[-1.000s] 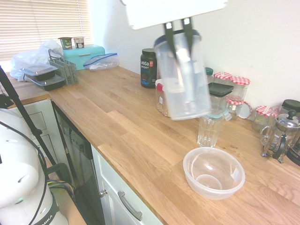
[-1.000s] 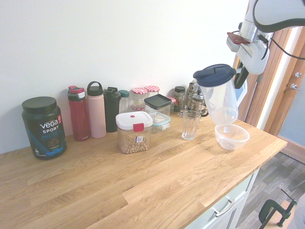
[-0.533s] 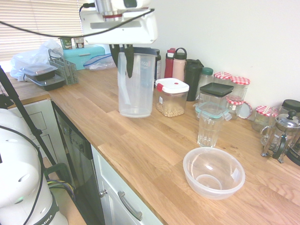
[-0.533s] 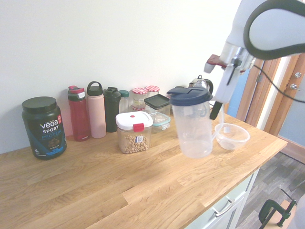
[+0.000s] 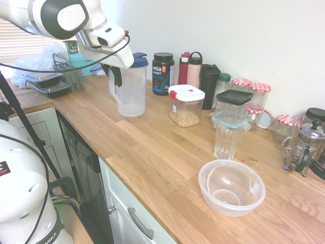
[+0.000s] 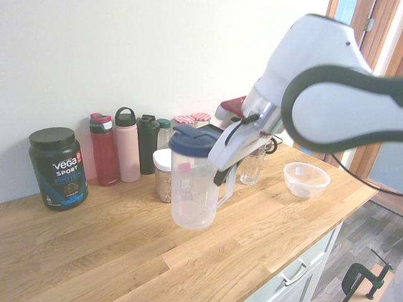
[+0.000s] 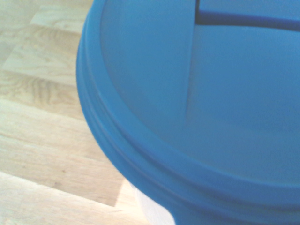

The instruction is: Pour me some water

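Observation:
A clear plastic pitcher [image 5: 131, 87] with a dark blue lid stands upright, low at the wooden counter, in front of the black tub and bottles. My gripper [image 5: 117, 76] is shut on its handle, on the side away from the wall. In the second exterior view the same pitcher [image 6: 194, 189] hangs from my gripper [image 6: 223, 173] at mid-counter. I cannot tell whether its base touches the wood. The blue lid [image 7: 211, 93] fills the wrist view. The drinking glass [image 5: 226, 137] stands far off along the counter, partly behind my arm in the other view [image 6: 252, 167].
A clear plastic bowl [image 5: 231, 187] sits near the counter's front edge past the glass. A chickpea container [image 5: 186, 105], a black protein tub [image 5: 163, 72], bottles [image 5: 194, 69], jars and a French press [image 5: 303, 147] line the wall. A dish rack and boxes [image 5: 61, 76] stand at the window end.
The pitcher was tilted above the glass. It has been righted, carried away from the glass along the counter toward the window end, and lowered toward the wood, still in my grip.

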